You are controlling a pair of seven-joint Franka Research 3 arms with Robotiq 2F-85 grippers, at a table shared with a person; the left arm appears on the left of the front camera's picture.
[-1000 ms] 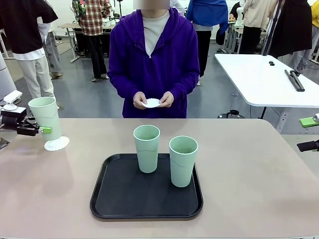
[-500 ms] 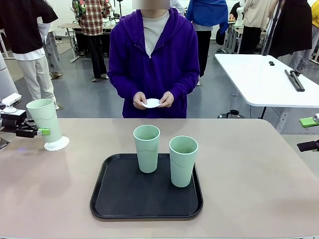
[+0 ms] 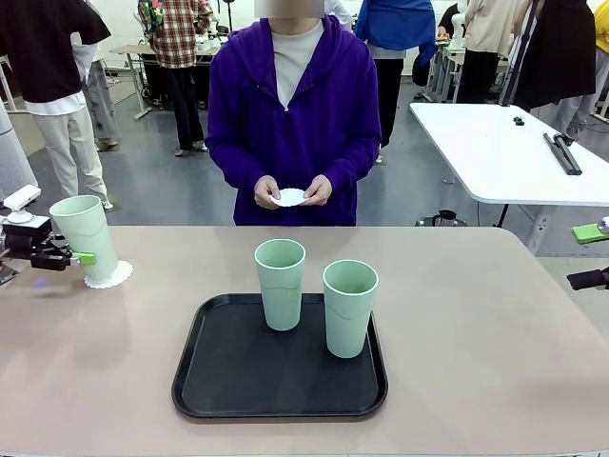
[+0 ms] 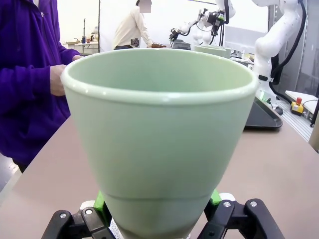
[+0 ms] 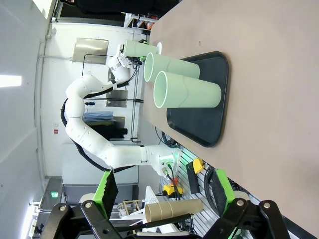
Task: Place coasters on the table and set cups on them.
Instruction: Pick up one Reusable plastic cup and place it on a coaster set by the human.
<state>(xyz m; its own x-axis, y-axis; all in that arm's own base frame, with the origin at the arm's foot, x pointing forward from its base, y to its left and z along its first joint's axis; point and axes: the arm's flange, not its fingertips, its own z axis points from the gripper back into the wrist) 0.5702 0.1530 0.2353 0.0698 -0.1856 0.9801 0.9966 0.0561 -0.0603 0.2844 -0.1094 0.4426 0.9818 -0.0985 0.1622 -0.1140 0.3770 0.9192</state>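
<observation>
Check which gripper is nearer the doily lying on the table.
Left. The left gripper is shut on the cup at that coaster, right beside it at the left end of the table; the right gripper hangs open at the far right, across the tray.

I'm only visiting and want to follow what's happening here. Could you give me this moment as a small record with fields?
Left hand: shut on a cup, which is tilted with its base at a coaster near the table's left edge
Right hand: open, holding nothing
Tray: black, mid-table, with two cups upright on it
Person: at the far side, holding another coaster in both hands
Coasters on table: one
</observation>
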